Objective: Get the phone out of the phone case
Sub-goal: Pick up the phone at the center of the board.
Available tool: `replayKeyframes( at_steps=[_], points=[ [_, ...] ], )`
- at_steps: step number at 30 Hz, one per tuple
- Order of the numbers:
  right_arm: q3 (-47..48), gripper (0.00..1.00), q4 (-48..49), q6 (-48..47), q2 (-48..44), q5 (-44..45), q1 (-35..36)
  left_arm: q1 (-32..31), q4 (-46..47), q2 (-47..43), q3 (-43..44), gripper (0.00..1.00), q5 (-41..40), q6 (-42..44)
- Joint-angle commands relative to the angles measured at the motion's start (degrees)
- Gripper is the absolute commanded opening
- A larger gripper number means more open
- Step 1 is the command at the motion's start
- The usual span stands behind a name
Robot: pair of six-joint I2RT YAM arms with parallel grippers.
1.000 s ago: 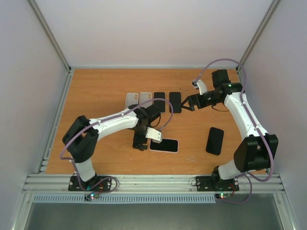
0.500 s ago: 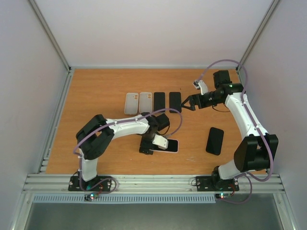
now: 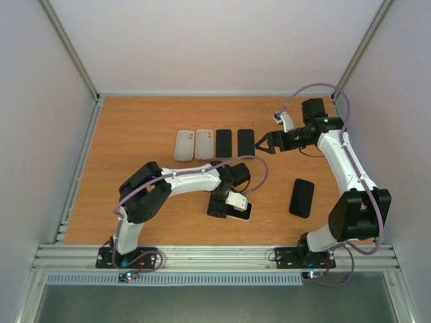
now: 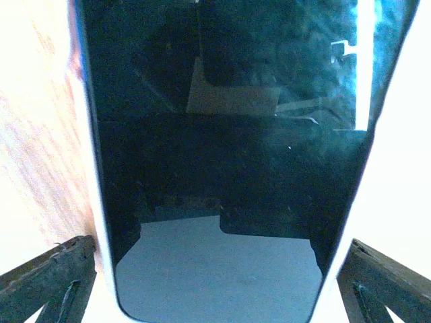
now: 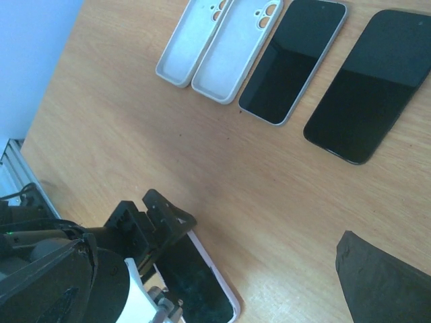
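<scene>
The phone in its pale pink case (image 3: 244,211) lies screen-up at the front middle of the wooden table. My left gripper (image 3: 225,205) is right over it and hides most of it. In the left wrist view the dark screen (image 4: 222,168) fills the frame. The pale case rim (image 4: 89,168) runs down its sides, and my left gripper (image 4: 217,247) is open with a fingertip just outside each long edge. The right wrist view shows the cased phone (image 5: 202,282) under the left gripper (image 5: 151,222). My right gripper (image 3: 264,143) is open and empty, hovering beside the back row.
A back row holds two empty pale cases (image 3: 184,145) (image 3: 204,144) and two dark bare phones (image 3: 223,142) (image 3: 246,142). Another black phone (image 3: 302,197) lies at the right. White walls enclose the table on three sides, and a metal rail runs along the front.
My left gripper has swung right, from the phone's left end to over the phone. The phone has shifted slightly right. The right arm has barely moved.
</scene>
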Motion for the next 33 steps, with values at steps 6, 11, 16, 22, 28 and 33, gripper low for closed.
replayKeyframes(
  at_steps=[6,11,16,22,28,33],
  points=[
    [-0.46,0.98,0.97,1.05,-0.78,-1.79,-0.82,-1.10,1.12,4.08,5.17,0.87,3.75,-0.08],
    [-0.86,0.99,2.63,2.84,-1.58,-1.89,-1.75,-1.22,1.97,4.23,5.22,0.73,3.14,-1.78],
    [0.44,0.99,5.26,6.08,-1.88,-0.90,-4.32,-0.86,6.69,-0.05,3.34,0.60,0.93,-5.86],
    [-0.14,0.99,11.65,14.77,-2.91,1.30,-5.14,2.07,16.17,-8.34,-0.01,0.54,-4.82,-15.52],
    [-2.72,0.98,18.03,25.59,-4.47,3.33,-5.10,6.53,18.86,-13.84,1.12,0.49,-6.45,-22.92],
    [-7.31,0.99,24.30,35.31,-5.22,-3.14,-4.67,9.31,18.30,-16.29,5.39,0.48,-6.39,-27.83]
  ],
)
